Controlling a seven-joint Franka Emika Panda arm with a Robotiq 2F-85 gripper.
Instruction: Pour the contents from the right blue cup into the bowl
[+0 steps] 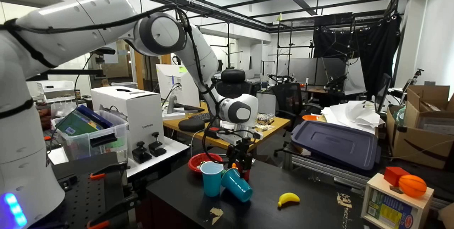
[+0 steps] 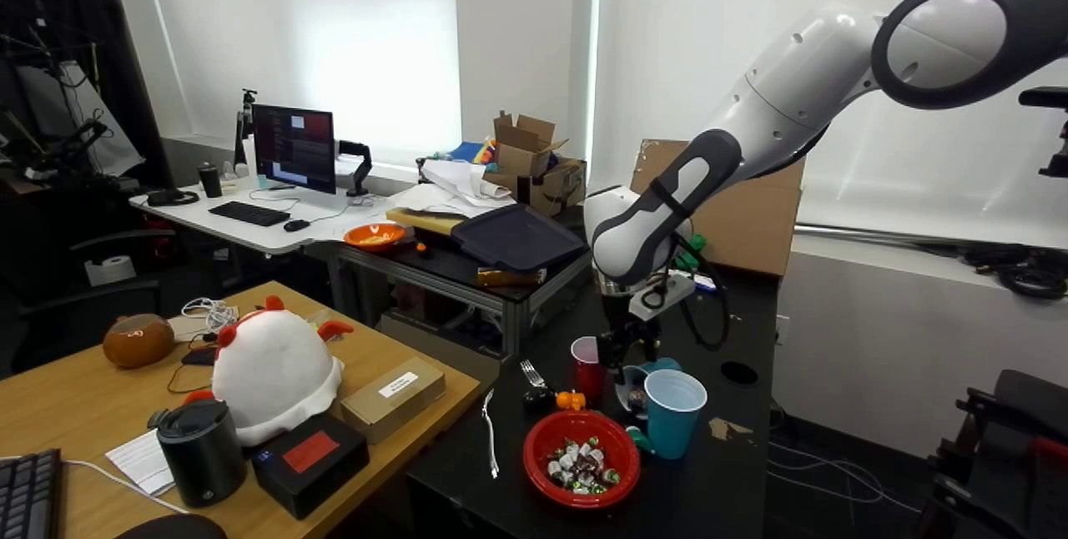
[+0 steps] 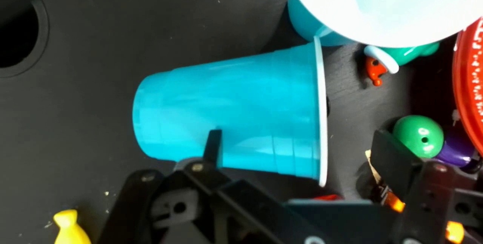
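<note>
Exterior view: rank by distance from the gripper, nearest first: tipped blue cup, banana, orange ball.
1. Tipped blue cup: beside the upright blue cup.
2. Banana: picture-right of both cups.
3. Orange ball: farther picture-right, on the wooden box.

My gripper looks mostly matt black, its screw heads metallic; lying blue cup smooth plastic, soft sheen; standing blue cup also plastic, glossy and pale inside; bowl glossy red plastic; wrapped sweets in it crinkly, foil-bright; fork shiny, metal-looking; banana smooth, plastic-looking; counter below me dull black, with rough torn patches; box bare pale wood
</note>
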